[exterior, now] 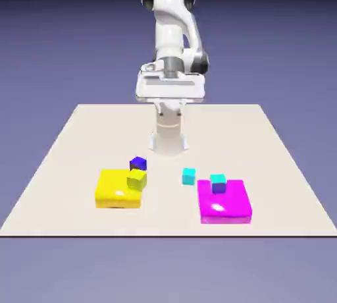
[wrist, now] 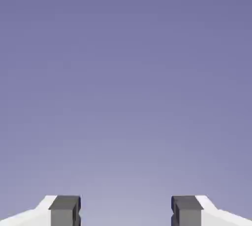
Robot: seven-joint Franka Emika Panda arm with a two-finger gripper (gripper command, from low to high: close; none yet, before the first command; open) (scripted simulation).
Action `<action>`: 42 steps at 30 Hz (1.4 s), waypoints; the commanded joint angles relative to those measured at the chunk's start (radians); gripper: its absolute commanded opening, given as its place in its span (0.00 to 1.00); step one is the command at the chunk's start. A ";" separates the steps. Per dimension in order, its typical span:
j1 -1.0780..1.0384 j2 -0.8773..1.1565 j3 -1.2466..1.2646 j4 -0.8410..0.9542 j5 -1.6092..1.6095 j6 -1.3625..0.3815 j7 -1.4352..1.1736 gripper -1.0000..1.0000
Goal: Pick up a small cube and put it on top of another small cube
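Exterior view: the arm (exterior: pixel 172 38) stands upright near the middle of the worktop, its hand raised well above the surface. A yellow slab (exterior: pixel 113 190) lies at 7 o'clock with a yellow cube (exterior: pixel 137 179) on its far corner and a blue cube (exterior: pixel 138 163) just beyond, touching or nearly so. A magenta slab (exterior: pixel 227 206) lies at 5 o'clock, carrying a single cyan cube (exterior: pixel 218 179). Another cyan cube (exterior: pixel 189 176) sits on the worktop between the slabs.

Hand view: only backdrop shows. The fingers (wrist: pixel 64 210) stand wide apart, the gripper (wrist: pixel 125 211) empty.
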 commanded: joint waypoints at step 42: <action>-0.186 0.452 -0.030 0.241 0.172 -0.790 0.368 0.00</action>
